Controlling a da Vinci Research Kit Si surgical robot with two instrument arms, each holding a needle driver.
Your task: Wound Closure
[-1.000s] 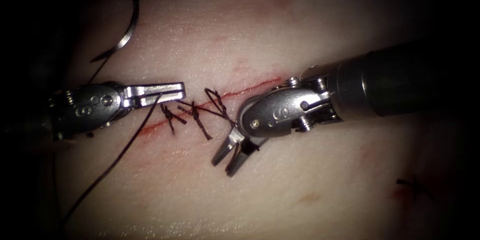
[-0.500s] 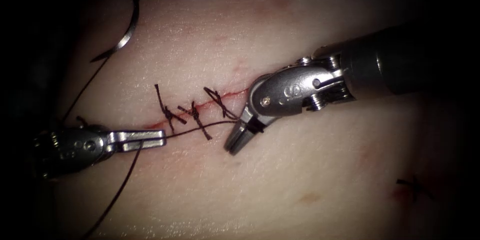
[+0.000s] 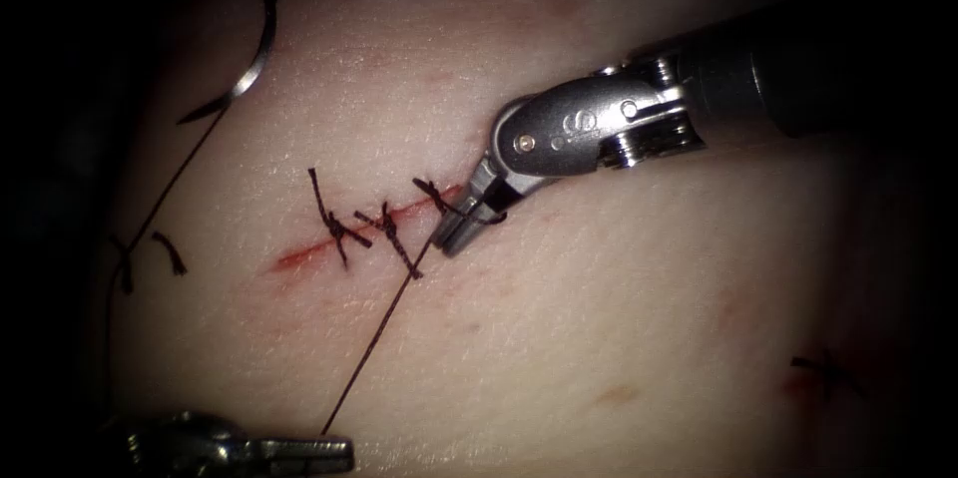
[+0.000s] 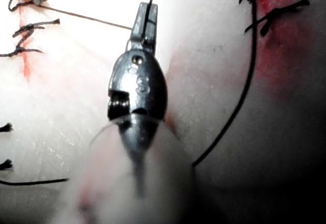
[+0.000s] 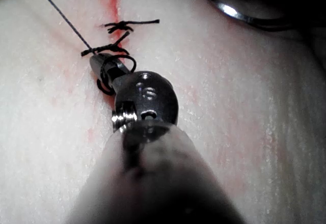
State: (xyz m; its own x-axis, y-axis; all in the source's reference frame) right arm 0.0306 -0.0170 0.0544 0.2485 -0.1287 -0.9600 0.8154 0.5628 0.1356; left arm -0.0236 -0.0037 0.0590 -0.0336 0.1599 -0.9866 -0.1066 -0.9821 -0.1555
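The cut (image 3: pixel 299 256) runs slanted across the tissue (image 3: pixel 559 338) and carries three dark stitches (image 3: pixel 391 237). My right tool (image 3: pixel 454 235) sits at the cut's right end, jaws shut on the thread, with a thread loop (image 5: pixel 108 75) wound around them. From there the thread (image 3: pixel 374 343) runs taut down to my left tool (image 3: pixel 324 453), which is shut on it at the lower left. The left wrist view has those jaws (image 4: pixel 146 18) pinching the strand. The curved needle (image 3: pixel 257 57) lies free on the tissue at the upper left, held by neither tool.
Two short cut ends of thread (image 3: pixel 170 252) lie left of the cut. A small dark stitch (image 3: pixel 823 368) sits far right on the tissue. Slack thread (image 3: pixel 165 189) trails from the needle down the left side. Red fluid stains the cut's left end.
The right jaws went from open to shut and rose to the cut. The left tool moved down and away with the thread, drawing it taut.
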